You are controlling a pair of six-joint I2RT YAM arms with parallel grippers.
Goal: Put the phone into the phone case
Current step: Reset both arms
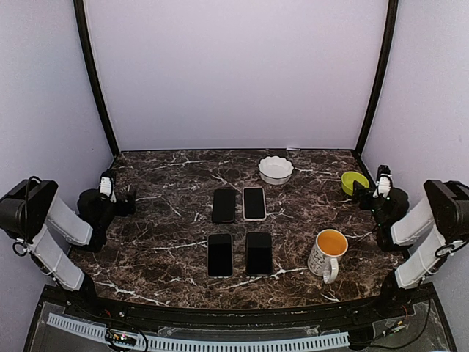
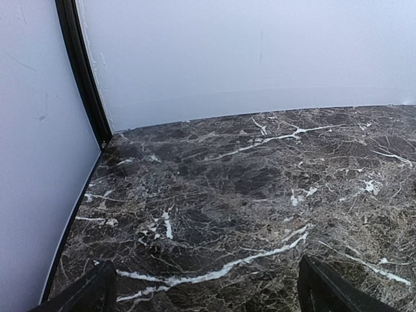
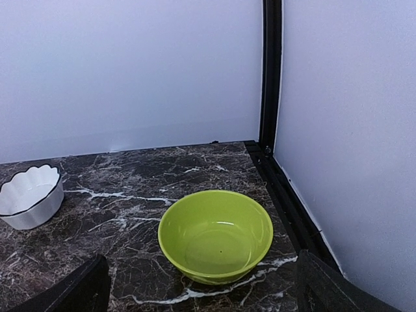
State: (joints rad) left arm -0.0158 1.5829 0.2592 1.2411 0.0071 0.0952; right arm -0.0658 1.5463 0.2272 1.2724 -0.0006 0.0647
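Four flat dark slabs lie in a two-by-two block at the middle of my dark marble table (image 1: 161,220): a black one at far left (image 1: 224,205), a white-rimmed one at far right (image 1: 254,203), and two glossy black ones at near left (image 1: 220,254) and near right (image 1: 259,253). From above I can't tell phones from cases, though the white rim may be a case around a phone. That could be a phone seated already, or just how it was laid out.

My left gripper (image 1: 108,185) rests at the left edge, fingers spread over bare marble. My right gripper (image 1: 382,180) rests at the right edge, fingers parted and holding nothing, just by a lime-green bowl (image 3: 216,235). Further out stand a white fluted dish (image 1: 275,169) and a white mug with an orange inside (image 1: 327,253).
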